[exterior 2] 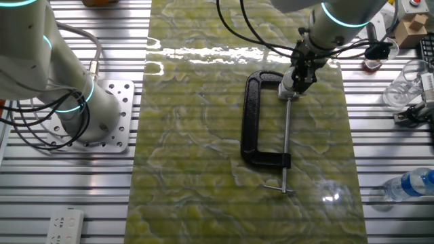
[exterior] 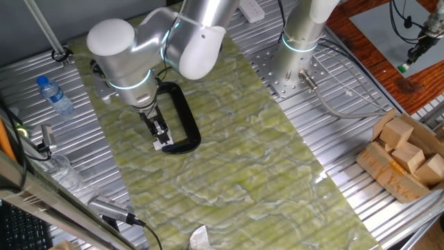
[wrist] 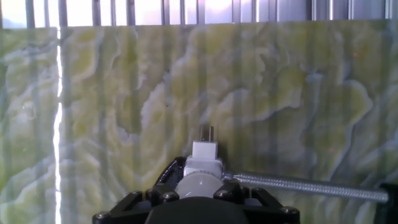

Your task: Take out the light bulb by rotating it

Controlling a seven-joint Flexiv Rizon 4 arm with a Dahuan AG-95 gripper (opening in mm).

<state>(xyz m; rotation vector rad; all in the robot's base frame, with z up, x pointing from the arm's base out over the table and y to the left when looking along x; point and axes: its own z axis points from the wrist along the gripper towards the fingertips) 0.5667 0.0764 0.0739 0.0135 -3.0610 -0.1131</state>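
- One fixed view: the gripper hangs low over the green marbled mat on the desk, right at the open mouth of the black C-shaped clamp. A small white piece shows at its tip, too small here to say whether it is bulb or socket. The clamp lies loose on the mat, so I judge that a twist at the tip could swing the whole clamp round instead of loosening the bulb.
- The other fixed view: the gripper meets the white socket piece at the top of the clamp's screw rod, near the clamp's upper arm. The bulb itself shows beside the fingers. The rod is thin and runs along the mat; a sideways push from the arm might bend it or skid the clamp across the mat.
- Hand view: the light bulb sits between the black fingers, its round white face at the bottom edge, seated in the socket piece with the threaded rod leading off right. The jaws stand about half open and seem closed on the bulb, though contact is partly out of frame. A smooth, rounded bulb can slip in a light hold, so the hand would turn without it; too firm a squeeze risks cracking it.
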